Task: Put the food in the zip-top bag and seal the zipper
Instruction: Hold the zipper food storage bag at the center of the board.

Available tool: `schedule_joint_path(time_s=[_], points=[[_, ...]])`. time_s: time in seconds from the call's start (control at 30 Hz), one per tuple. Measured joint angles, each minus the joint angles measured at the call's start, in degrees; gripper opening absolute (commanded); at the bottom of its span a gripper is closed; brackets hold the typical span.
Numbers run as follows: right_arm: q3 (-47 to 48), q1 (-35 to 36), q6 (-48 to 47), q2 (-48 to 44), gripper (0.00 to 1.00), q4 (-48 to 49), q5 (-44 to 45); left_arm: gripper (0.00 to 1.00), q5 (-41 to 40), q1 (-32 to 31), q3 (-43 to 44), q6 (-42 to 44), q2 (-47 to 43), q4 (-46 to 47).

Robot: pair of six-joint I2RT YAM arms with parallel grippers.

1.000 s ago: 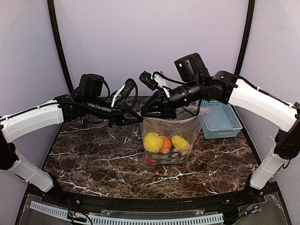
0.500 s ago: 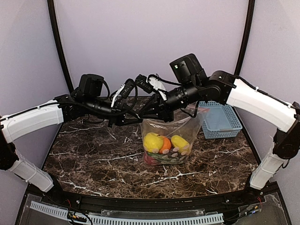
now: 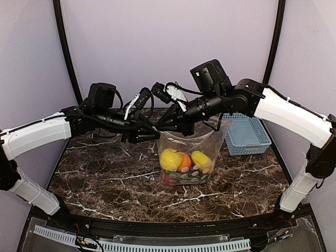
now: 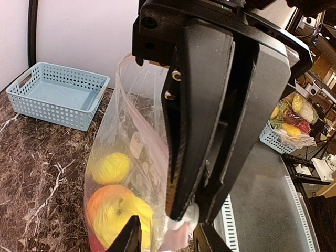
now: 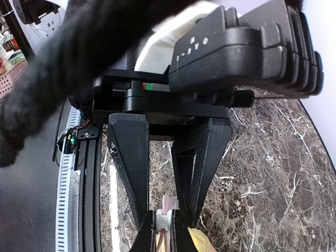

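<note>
The clear zip-top bag (image 3: 193,149) hangs upright over the table with the food inside: a yellow lemon piece (image 3: 171,157), an orange piece (image 3: 185,161), another yellow piece (image 3: 202,159) and something red (image 3: 168,179) at the bottom. My right gripper (image 5: 164,234) is shut on the white slider of the pink zipper (image 5: 163,221) at the bag's left top corner. My left gripper (image 4: 167,239) faces it with its jaws open, and the pink end of the strip (image 4: 176,239) lies between them untouched. In the top view both grippers, left (image 3: 153,137) and right (image 3: 161,129), meet at that corner.
A light-blue slatted basket (image 3: 247,134) stands at the back right, just behind the bag, also seen as the basket (image 4: 55,94) in the left wrist view. The dark marble table (image 3: 105,168) lies below, and purple walls close off the back.
My left gripper has opened and let go of the bag's corner. The right gripper slid left along the zipper to that corner and closed tighter.
</note>
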Motion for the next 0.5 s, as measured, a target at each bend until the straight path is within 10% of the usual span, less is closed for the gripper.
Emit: schedule_joint_path(time_s=[0.5], points=[[-0.13,0.09,0.9,-0.68,0.0,0.35,2.23,0.04,0.15,0.0,-0.63,-0.35,-0.02,1.64]])
